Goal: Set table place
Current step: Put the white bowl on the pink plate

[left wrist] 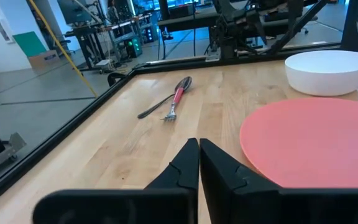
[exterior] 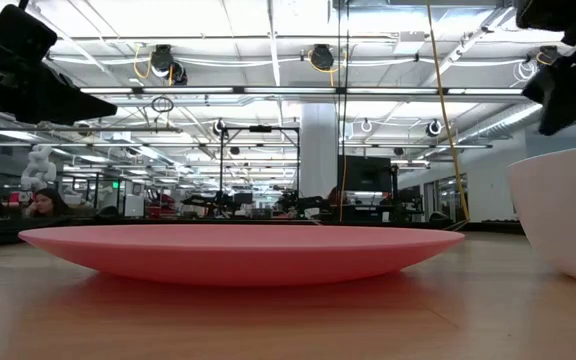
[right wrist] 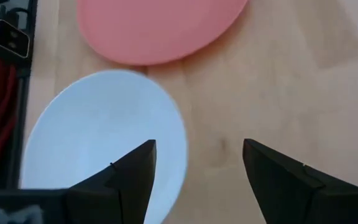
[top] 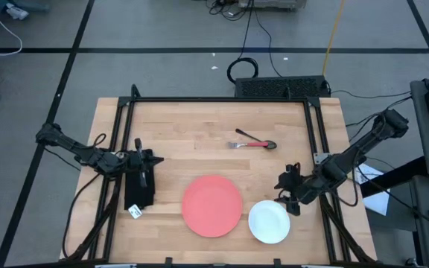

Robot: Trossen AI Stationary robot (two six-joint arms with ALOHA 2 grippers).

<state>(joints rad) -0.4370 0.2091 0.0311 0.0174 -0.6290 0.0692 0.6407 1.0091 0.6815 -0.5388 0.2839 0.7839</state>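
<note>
A pink plate (top: 212, 205) lies flat on the light-wood table (top: 199, 126), near its front edge. A white bowl (top: 268, 222) stands upright just right of the plate. A fork with a red handle and a dark spoon (top: 255, 142) lie together farther back. My right gripper (right wrist: 197, 158) is open and empty, above the table beside the bowl's far rim (right wrist: 166, 124). My left gripper (left wrist: 199, 149) is shut and empty at the table's left, its fingers pointing toward the plate (left wrist: 316, 140).
Black frame rails (top: 222, 99) run along the table's back and sides. A black power strip (top: 281, 87) and cables lie on the floor behind the table. Bare wood lies between the cutlery and the plate.
</note>
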